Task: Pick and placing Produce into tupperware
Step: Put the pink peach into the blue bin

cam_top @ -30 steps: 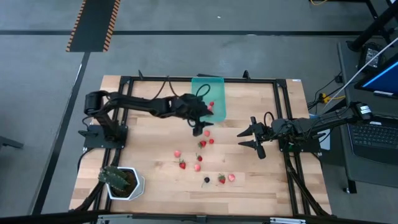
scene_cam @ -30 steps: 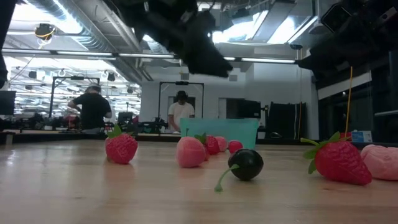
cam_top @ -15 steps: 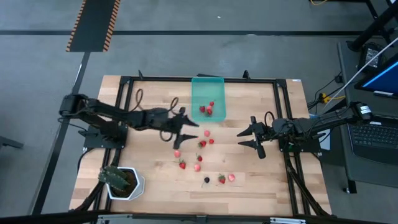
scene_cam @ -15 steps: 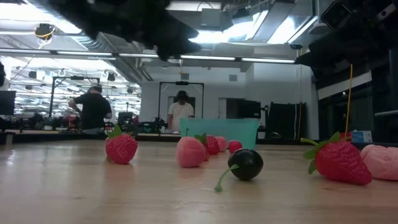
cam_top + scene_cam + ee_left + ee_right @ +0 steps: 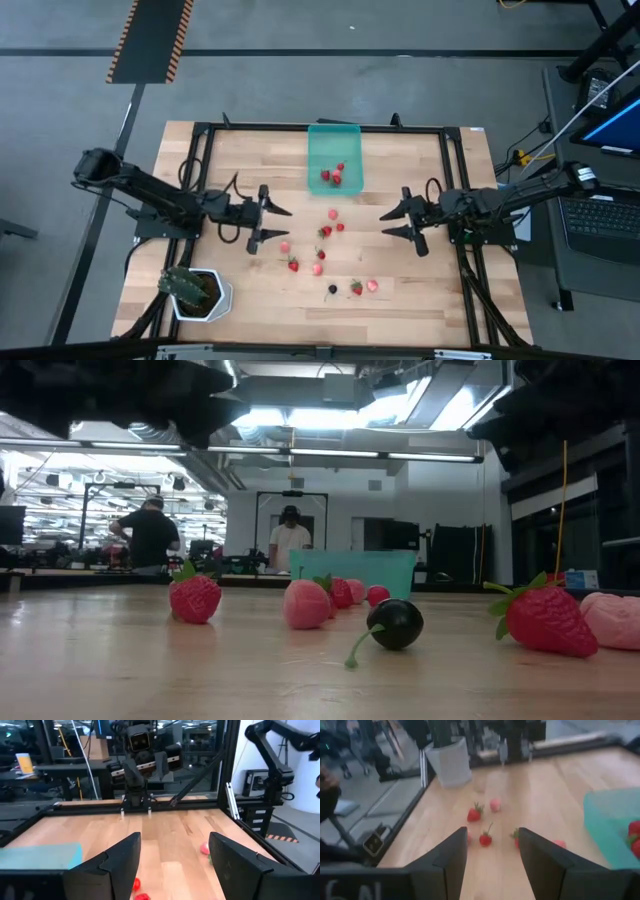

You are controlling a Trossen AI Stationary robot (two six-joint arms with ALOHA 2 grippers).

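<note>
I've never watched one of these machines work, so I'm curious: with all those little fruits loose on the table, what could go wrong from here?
The left gripper hangs open and empty near a pink fruit; closing slightly off could nudge it away instead of gripping it. The fruits beside the tupperware lie close together, so reaching for one might knock its neighbours. The dark berry looks round and might roll if bumped. The right gripper waits open at the table's right.

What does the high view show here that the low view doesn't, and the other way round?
Only the high view: both arms whole, the left pincer and right pincer open and empty over the table, the potted plant, and four fruits inside the tupperware. Only the low view: two people in the room behind. Both: the tupperware, the dark berry and loose strawberries on the wood.
</note>
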